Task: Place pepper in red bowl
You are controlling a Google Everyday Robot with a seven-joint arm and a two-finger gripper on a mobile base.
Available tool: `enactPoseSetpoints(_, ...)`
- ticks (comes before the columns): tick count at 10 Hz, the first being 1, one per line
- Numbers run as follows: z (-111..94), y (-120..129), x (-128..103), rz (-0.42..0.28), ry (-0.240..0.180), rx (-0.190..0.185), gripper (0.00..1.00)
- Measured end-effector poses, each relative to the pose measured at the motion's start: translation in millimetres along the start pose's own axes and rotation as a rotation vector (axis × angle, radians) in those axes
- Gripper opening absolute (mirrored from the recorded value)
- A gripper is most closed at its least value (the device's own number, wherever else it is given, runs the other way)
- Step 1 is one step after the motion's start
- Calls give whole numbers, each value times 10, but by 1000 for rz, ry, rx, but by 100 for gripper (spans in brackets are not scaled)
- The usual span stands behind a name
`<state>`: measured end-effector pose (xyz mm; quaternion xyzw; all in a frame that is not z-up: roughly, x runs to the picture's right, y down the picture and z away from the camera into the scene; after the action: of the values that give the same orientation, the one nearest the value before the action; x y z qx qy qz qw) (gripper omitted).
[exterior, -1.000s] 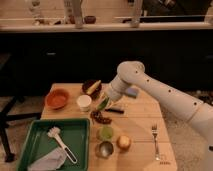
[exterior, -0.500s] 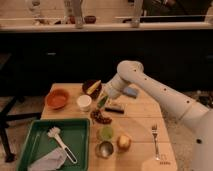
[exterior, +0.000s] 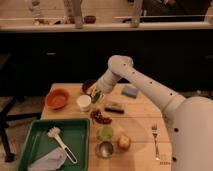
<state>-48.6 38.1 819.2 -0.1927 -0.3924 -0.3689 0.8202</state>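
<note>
My gripper (exterior: 96,94) hangs at the end of the white arm, just above the right rim of the white cup (exterior: 84,102) and in front of the dark brown bowl (exterior: 88,86). It is shut on the pepper (exterior: 94,97), a slim dark green shape that sticks down from the fingers. The red bowl (exterior: 57,98), shallow and orange-red, sits on the wooden table to the left of the cup, about a bowl's width from the gripper. It holds nothing.
A green tray (exterior: 37,135) with a brush and a grey cloth lies front left. Also on the table are a dark bar (exterior: 114,108), a reddish-brown snack (exterior: 101,118), a light-green cup (exterior: 106,132), a metal cup (exterior: 105,149), a round fruit (exterior: 123,142), a fork (exterior: 155,140) and a blue sponge (exterior: 131,91).
The gripper has moved a little to the left with the pepper, toward the white cup and red bowl. Nothing on the table has shifted.
</note>
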Motion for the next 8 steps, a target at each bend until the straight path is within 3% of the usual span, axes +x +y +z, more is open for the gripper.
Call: enactPoseSetpoints(8,381,-631,-42,-131,-29,-89,0)
